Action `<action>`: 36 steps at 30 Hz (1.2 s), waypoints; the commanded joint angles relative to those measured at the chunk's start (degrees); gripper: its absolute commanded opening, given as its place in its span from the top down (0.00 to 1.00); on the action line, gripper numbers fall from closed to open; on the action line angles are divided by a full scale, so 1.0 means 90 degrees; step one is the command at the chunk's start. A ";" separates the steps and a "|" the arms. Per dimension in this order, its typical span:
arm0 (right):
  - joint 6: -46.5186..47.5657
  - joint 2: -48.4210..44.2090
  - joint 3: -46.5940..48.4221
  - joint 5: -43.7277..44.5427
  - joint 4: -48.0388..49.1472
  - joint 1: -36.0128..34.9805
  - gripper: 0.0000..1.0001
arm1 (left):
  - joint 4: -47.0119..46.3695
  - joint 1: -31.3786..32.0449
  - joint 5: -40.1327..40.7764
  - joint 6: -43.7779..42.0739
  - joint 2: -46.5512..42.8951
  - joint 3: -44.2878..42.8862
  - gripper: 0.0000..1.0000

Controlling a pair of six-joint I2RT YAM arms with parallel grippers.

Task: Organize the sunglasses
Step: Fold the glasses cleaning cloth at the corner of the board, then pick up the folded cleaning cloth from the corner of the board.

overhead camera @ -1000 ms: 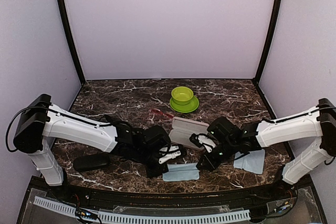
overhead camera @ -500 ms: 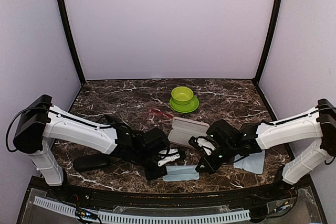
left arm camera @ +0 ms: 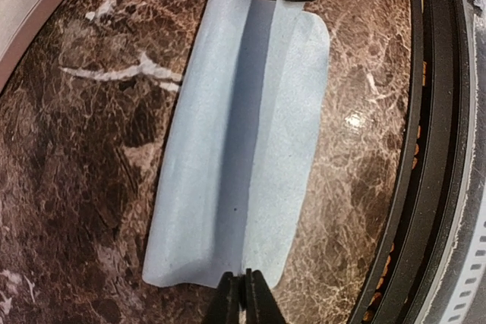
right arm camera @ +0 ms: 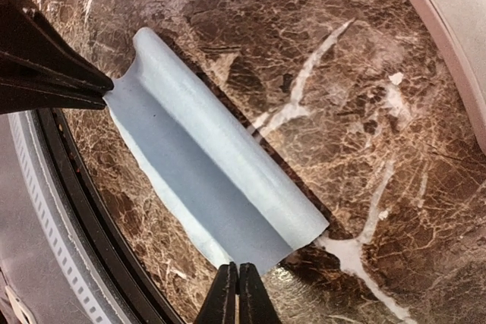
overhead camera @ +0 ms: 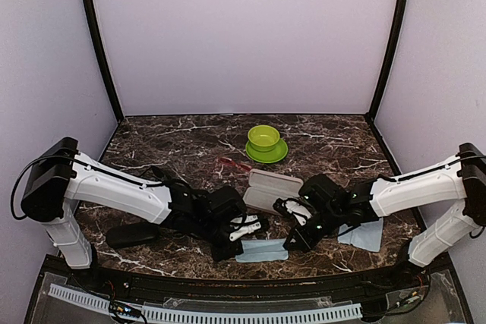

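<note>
The red-framed sunglasses (overhead camera: 234,163) lie on the marble table behind both arms, apart from either gripper. A light-blue cloth (overhead camera: 262,250), folded lengthwise with a raised crease, rests near the front edge. My left gripper (overhead camera: 230,246) is shut on its left end; in the left wrist view the left gripper (left arm camera: 243,284) pinches the cloth (left arm camera: 243,134) at the crease. My right gripper (overhead camera: 291,243) is shut on the other end; in the right wrist view the right gripper (right arm camera: 237,272) nips the edge of the cloth (right arm camera: 213,180).
An open pink case (overhead camera: 272,191) sits just behind the grippers. A black oblong case (overhead camera: 133,234) lies at the front left. A green bowl on a green plate (overhead camera: 266,143) stands at the back. A second blue cloth (overhead camera: 362,234) lies under the right arm. The table's black front rail (left arm camera: 425,149) is close.
Both grippers have shifted a little toward the front edge with the cloth between them. The cloth still lies folded on the table.
</note>
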State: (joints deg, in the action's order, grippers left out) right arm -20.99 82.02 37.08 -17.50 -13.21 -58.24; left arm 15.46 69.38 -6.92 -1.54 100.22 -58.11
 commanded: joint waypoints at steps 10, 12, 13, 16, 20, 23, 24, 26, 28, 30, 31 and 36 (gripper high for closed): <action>-0.0118 -0.0480 -0.0253 -0.0273 0.0171 -0.0062 0.70 | -0.0248 0.0061 -0.0557 0.0128 -0.0489 0.0338 0.69; -0.0225 -0.0576 -0.0254 -0.0057 0.0136 -0.0048 0.67 | -0.0331 0.0054 -0.0637 0.0167 -0.0613 0.0401 0.64; -0.0284 -0.0586 -0.0219 0.0118 0.0094 -0.0045 0.66 | -0.0384 0.0054 -0.0644 0.0216 -0.0672 0.0422 0.61; -0.0406 -0.0473 -0.0083 0.0441 0.0011 0.0061 0.64 | -0.0505 -0.0049 -0.0681 0.0386 -0.0772 0.0465 0.55; -0.0407 -0.0164 0.0144 0.0510 -0.0012 0.0296 0.64 | -0.0635 -0.0461 -0.0996 0.0737 -0.0822 0.0500 0.48; -0.0333 0.0008 0.0279 0.0502 -0.0037 0.0399 0.64 | -0.0757 -0.0801 -0.1138 0.0950 -0.0869 0.0538 0.46; -0.0302 0.0059 0.0297 0.0494 -0.0051 0.0426 0.64 | -0.0795 -0.0908 -0.1234 0.0994 -0.0857 0.0538 0.46; -0.0239 0.0151 0.0337 0.0456 -0.0041 0.0484 0.64 | -0.0874 -0.1089 -0.1410 0.1080 -0.0757 0.0538 0.46; -0.0189 0.0249 0.0360 0.0375 -0.0014 0.0534 0.64 | -0.0899 -0.1246 -0.1597 0.1127 -0.0587 0.0516 0.46; -0.0146 0.0338 0.0381 0.0270 0.0034 0.0567 0.64 | -0.0887 -0.1354 -0.1732 0.1170 -0.0364 0.0445 0.48; -0.0126 0.0375 0.0387 0.0210 0.0049 0.0579 0.64 | -0.0885 -0.1385 -0.1795 0.1174 -0.0292 0.0412 0.49; -0.0063 0.0527 0.0382 0.0030 0.0143 0.0617 0.65 | -0.0940 -0.1453 -0.2140 0.1170 -0.0068 0.0326 0.56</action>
State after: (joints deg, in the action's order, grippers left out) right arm -22.70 85.62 39.22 -15.33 -13.67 -53.21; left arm 7.51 56.75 -22.09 8.43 98.65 -54.19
